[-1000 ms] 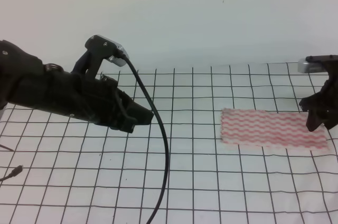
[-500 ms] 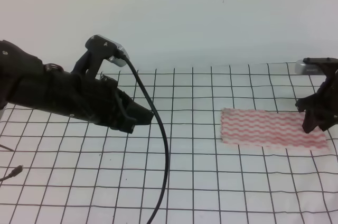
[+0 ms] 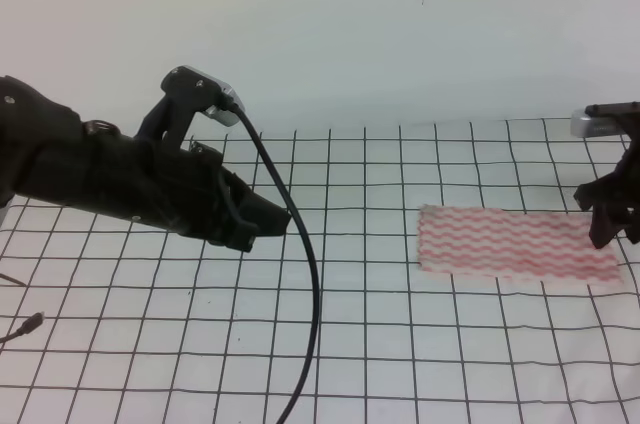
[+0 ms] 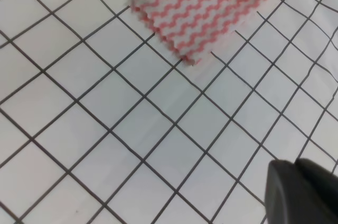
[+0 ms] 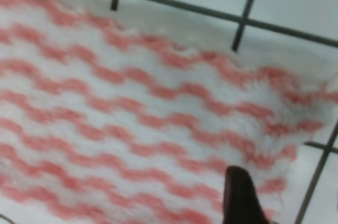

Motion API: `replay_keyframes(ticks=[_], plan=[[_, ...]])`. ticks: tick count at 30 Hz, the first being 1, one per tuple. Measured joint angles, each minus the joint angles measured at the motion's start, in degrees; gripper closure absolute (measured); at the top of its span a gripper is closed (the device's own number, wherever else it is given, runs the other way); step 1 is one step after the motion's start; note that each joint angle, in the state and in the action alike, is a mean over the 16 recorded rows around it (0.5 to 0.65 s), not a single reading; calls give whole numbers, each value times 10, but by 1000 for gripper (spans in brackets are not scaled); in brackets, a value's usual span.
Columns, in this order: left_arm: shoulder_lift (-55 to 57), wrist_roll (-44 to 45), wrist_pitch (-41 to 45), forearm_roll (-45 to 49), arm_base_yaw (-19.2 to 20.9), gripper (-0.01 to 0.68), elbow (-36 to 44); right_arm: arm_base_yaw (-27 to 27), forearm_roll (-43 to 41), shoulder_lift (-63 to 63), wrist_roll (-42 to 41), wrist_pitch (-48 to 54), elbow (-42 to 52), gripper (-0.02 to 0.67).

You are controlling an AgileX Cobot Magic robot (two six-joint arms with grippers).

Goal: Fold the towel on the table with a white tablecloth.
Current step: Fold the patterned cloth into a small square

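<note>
1. From the high view, the thin rectangular towel with pink-red and white wavy stripes [image 3: 515, 247] lay flat on the white tablecloth printed with a black square grid [image 3: 380, 344], which covered the table. The right gripper [image 3: 612, 229], a dark shape cut off by the frame's right edge, hung over the towel's far-right end, at or just above the cloth. I could not tell how its jaws stood. The left gripper [image 3: 262, 222] hovered well apart from the towel, with bare grid squares between its tip and the towel's near short edge; its jaws looked drawn together on nothing, though the dark body made that hard to be sure of.

2. From the left wrist view, the towel [image 4: 208, 7] sat ahead of the jaws and well clear of them. Only a dark corner of the gripper [image 4: 303, 192] showed, so the jaw gap was hidden. The short edge looked limp and slightly frayed. I judged it a light, soft cloth that would sag and slide easily, best pinched at a corner.

3. From the right wrist view, the towel [image 5: 132, 113] filled the frame, blurred. Its corner lay just beyond one dark fingertip [image 5: 240, 195]; the other finger was out of sight.
</note>
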Motion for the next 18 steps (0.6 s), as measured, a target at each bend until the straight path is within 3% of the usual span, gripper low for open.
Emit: replay_keyframes(ticks=[4,18], plan=[[0,0,0,0,0,674,0,0,0,8,2,5,0,281],[0,1,0,0,0,675,0,0,10,11,-8,7,0,447]])
